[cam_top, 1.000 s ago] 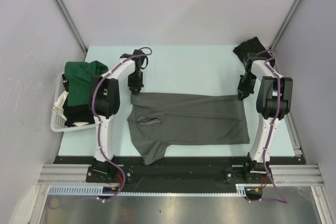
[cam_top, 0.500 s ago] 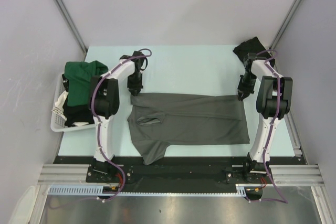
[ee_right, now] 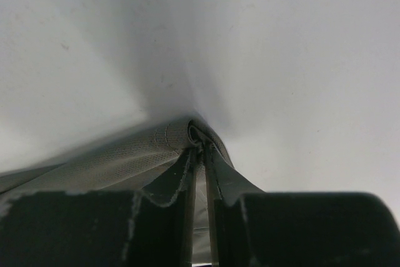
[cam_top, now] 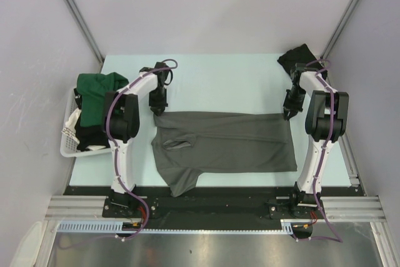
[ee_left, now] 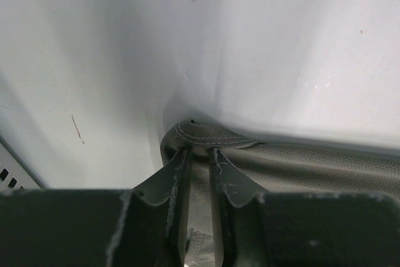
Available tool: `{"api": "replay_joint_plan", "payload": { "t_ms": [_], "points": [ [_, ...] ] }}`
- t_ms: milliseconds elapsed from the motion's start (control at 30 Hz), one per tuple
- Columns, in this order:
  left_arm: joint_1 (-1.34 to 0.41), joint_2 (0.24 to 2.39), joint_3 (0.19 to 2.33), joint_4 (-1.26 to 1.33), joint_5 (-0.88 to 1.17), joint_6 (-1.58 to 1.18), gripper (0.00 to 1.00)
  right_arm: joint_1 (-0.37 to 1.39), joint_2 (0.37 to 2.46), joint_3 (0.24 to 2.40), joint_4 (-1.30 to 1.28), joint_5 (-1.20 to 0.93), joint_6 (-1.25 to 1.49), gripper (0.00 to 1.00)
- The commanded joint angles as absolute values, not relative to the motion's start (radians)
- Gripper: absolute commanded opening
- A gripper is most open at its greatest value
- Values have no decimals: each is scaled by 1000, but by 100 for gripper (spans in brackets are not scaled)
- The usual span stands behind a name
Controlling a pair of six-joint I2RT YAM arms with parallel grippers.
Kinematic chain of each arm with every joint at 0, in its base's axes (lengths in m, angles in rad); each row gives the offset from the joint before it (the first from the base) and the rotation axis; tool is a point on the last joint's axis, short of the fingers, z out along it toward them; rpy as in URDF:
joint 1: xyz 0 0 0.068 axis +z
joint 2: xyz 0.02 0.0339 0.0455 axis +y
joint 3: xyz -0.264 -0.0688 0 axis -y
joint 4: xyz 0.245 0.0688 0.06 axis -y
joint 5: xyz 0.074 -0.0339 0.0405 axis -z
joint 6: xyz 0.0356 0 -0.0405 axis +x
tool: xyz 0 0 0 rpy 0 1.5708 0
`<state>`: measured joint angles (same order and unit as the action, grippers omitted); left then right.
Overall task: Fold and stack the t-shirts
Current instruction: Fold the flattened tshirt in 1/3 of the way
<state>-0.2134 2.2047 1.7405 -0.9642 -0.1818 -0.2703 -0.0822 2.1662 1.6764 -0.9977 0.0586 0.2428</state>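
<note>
While the grey t-shirt lies spread flat across the middle of the table, its length running left to right, both arms reach down to its far edge. The left pincer is pinching the shirt's far left corner. In the left wrist view its two fingers stand almost together, with the stitched edge of the cloth bunched between them. The right pincer is pinching the far right corner, and the right wrist view shows a rolled fold of the edge caught at its fingertips. At the near left, part of the shirt reaches the table's near edge. The black t-shirt lies folded at the table's far right corner, just behind the right arm. The green t-shirt is draped over the white basket at the table's left edge
</note>
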Motion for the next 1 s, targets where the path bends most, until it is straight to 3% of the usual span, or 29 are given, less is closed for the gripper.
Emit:
{"api": "replay_joint_plan", "payload": {
  "t_ms": [0, 700, 967],
  "points": [
    [-192, 2160, 1720, -977, -224, -265, 22, -112, 2214, 1654, -1003, 138, 233, 16],
    [-195, 2143, 1767, -982, -196, -258, 22, -109, 2214, 1701, -1011, 130, 233, 18],
    [-204, 2108, 1822, -994, -187, -241, 24, -78, 2200, 1781, -1028, 144, 232, 28]
  ]
}}
